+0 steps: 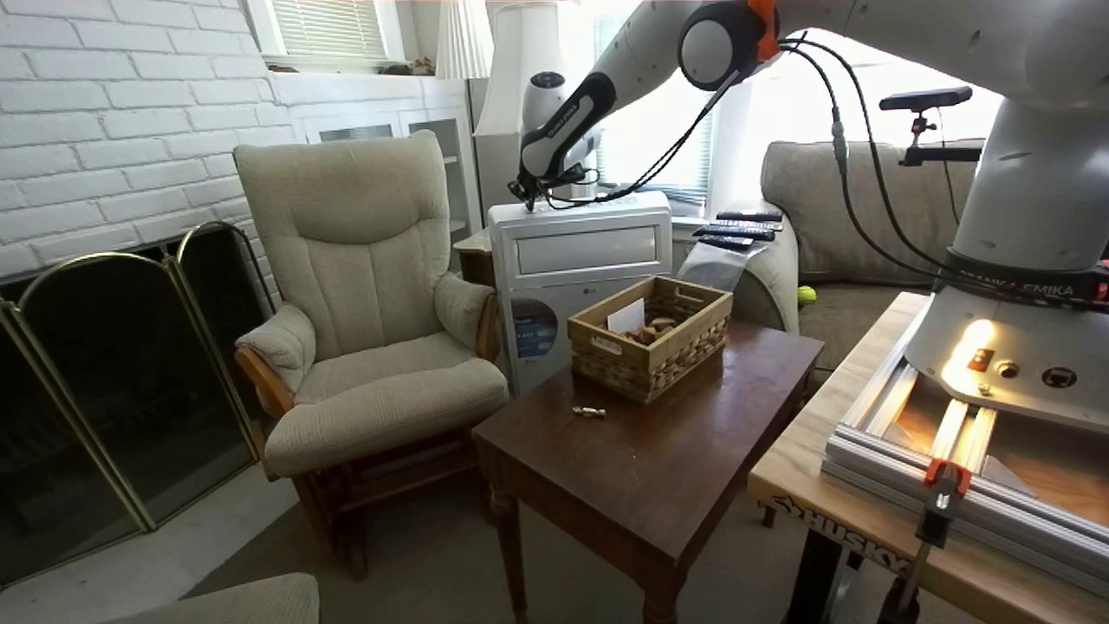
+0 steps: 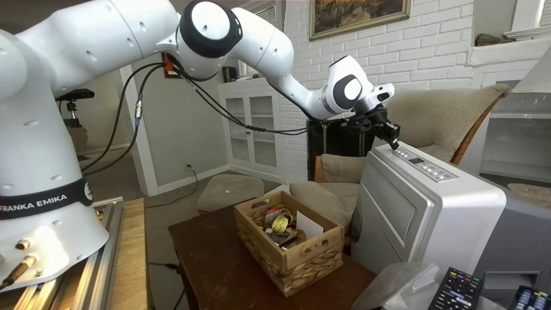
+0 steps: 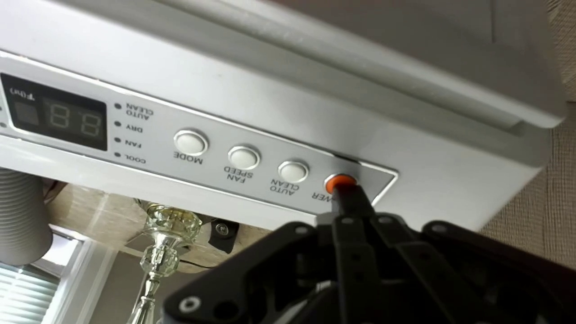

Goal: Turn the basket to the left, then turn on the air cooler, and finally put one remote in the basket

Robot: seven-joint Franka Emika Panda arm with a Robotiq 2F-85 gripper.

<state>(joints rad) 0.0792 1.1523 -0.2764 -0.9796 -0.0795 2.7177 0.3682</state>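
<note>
Black two-finger gripper: pinched narrow, empty, at round orange power button, presumably to press | boxy white-grey air cooler: near brown wooden table | light-brown wicker basket: on table, likely for loading

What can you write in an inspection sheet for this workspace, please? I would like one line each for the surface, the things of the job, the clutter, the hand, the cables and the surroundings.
Surface: dark wooden table, glossy top.
Job's things: wicker basket on the table, with mixed items and a white card inside; air cooler next to the table, display looks unlit; remotes on the sofa arm.
Clutter: small unidentified piece near the basket; clear plastic on the sofa arm.
Hand: shut, tip at the orange power button; whether it presses, cannot tell.
Cables: black cables hang under the arm.
Surroundings: cream armchair, fireplace screen, white brick wall.
</note>
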